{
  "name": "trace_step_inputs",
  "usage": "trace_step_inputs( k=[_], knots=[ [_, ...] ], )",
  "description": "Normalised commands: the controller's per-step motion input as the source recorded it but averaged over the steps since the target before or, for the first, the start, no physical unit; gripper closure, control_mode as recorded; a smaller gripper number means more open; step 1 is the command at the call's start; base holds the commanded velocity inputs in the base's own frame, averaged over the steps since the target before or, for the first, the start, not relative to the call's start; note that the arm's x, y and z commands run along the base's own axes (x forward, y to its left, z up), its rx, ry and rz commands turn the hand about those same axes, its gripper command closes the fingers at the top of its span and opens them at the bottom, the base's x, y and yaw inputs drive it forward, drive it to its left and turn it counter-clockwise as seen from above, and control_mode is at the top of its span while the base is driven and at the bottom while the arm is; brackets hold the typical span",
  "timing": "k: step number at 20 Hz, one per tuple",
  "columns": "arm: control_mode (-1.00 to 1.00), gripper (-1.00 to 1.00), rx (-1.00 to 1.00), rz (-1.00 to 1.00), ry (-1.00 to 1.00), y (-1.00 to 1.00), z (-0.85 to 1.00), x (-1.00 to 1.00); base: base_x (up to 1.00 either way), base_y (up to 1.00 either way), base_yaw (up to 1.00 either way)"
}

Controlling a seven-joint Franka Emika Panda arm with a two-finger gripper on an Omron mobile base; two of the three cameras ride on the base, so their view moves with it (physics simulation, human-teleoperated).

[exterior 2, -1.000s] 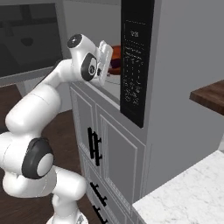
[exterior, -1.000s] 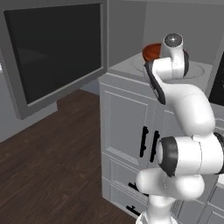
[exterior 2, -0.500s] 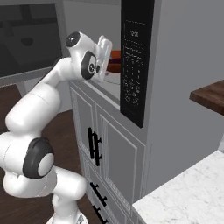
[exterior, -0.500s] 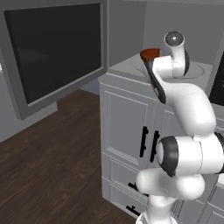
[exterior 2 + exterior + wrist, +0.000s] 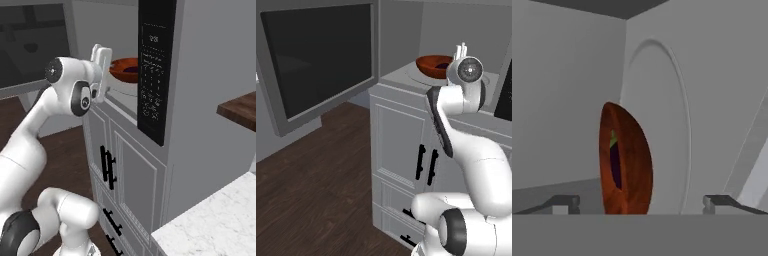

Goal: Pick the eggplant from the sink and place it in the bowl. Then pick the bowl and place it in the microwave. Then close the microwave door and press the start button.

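Note:
The reddish-brown wooden bowl (image 5: 432, 65) (image 5: 123, 69) rests on the round glass turntable (image 5: 668, 120) inside the microwave (image 5: 406, 30). The dark eggplant (image 5: 444, 65) (image 5: 615, 163) lies in the bowl (image 5: 626, 161). My gripper (image 5: 461, 49) (image 5: 101, 54) (image 5: 643, 202) is open and holds nothing. It sits just outside the cavity, a short way back from the bowl, with its fingertips (image 5: 566, 202) spread wide on either side. The microwave door (image 5: 321, 55) (image 5: 30, 45) with its dark glass stands swung open to the left.
The black control panel (image 5: 156, 65) is on the right side of the microwave. Grey cabinet fronts with black handles (image 5: 426, 162) (image 5: 107, 167) are below it. A white marble counter corner (image 5: 220, 220) sits at lower right, and dark wood floor (image 5: 311, 195) lies to the left.
The gripper has let go of the bowl and drawn back and a little down out of the microwave. The bowl with the eggplant stays on the turntable.

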Motion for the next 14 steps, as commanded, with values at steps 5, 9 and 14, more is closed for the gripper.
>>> trace_step_inputs(
  k=[5, 9, 14],
  knots=[
    [-1.00, -1.00, 0.00, 0.00, 0.00, 0.36, 0.41, -1.00, 0.00, 0.00, 0.00],
    [-1.00, -1.00, 0.00, 0.02, -0.05, 0.34, 0.35, -1.00, 0.00, 0.00, 0.00],
    [-1.00, -1.00, 0.00, 0.03, -0.12, 0.34, 0.35, -1.00, 0.00, 0.00, 0.00]
  ],
)
